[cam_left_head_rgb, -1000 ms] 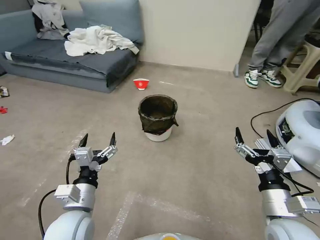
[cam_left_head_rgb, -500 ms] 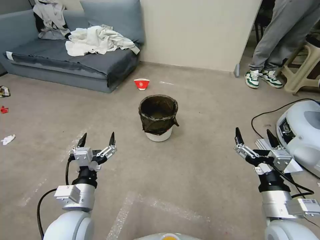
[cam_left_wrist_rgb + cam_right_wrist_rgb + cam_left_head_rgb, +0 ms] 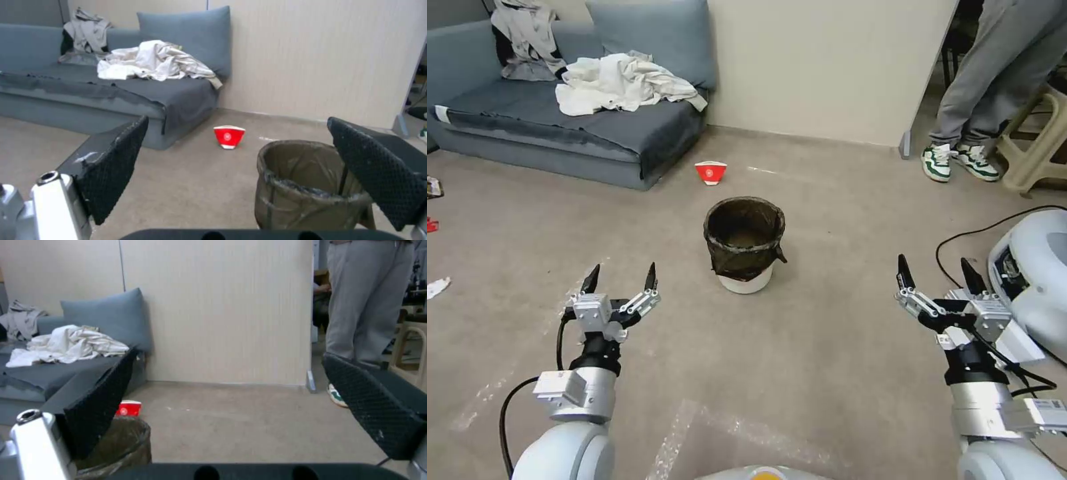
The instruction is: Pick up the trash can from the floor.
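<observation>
The trash can (image 3: 744,244) stands upright on the floor (image 3: 827,333) in the middle of the head view, a small white bucket with a dark bag folded over its rim. It also appears in the left wrist view as the trash can (image 3: 307,190) and partly in the right wrist view as the trash can (image 3: 118,443). My left gripper (image 3: 620,277) hovers open, short of the can and to its left. Open too, my right gripper (image 3: 937,273) hangs short of it and to its right. Nothing is between either pair of fingers.
A red-and-white bowl (image 3: 710,171) lies beyond the can. A grey sofa (image 3: 560,127) with clothes stands at the back left, a wall (image 3: 827,67) behind. A white machine (image 3: 1037,280) with a cable sits at right. A person's legs (image 3: 994,87) and a stool (image 3: 1040,147) are at the back right.
The whole head picture has shifted: the can and floor have slid slightly down and nearer, so the camera has moved forward. Both grippers keep the same open pose.
</observation>
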Controlling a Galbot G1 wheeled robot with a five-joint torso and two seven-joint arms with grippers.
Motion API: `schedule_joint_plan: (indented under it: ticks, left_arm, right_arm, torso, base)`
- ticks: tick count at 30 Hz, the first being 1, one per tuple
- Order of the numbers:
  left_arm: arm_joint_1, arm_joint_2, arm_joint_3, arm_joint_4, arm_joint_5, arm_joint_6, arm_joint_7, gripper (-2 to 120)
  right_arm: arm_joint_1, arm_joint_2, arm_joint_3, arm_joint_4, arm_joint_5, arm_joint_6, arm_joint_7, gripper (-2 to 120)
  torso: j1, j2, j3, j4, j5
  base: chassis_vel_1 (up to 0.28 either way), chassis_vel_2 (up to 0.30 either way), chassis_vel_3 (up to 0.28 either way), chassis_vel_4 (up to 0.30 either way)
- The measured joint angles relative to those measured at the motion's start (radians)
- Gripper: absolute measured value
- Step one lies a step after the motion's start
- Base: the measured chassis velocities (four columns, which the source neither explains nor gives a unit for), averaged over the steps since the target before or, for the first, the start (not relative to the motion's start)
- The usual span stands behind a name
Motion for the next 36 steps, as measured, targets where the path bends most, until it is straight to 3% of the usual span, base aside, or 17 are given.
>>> schedule_joint_plan:
  ticks: [36]
  left_arm:
    - [-0.014,0.003,0.000,0.013,-0.006,0.003,0.001,100]
  right_arm:
    - [0.007,0.002,0.000,-0.009,-0.001,-0.003,-0.004,100]
  torso:
    - [0.000,0.000,0.000,0.0001,0.0001]
  base:
    - [-0.096,0.103,0.096,-0.098]
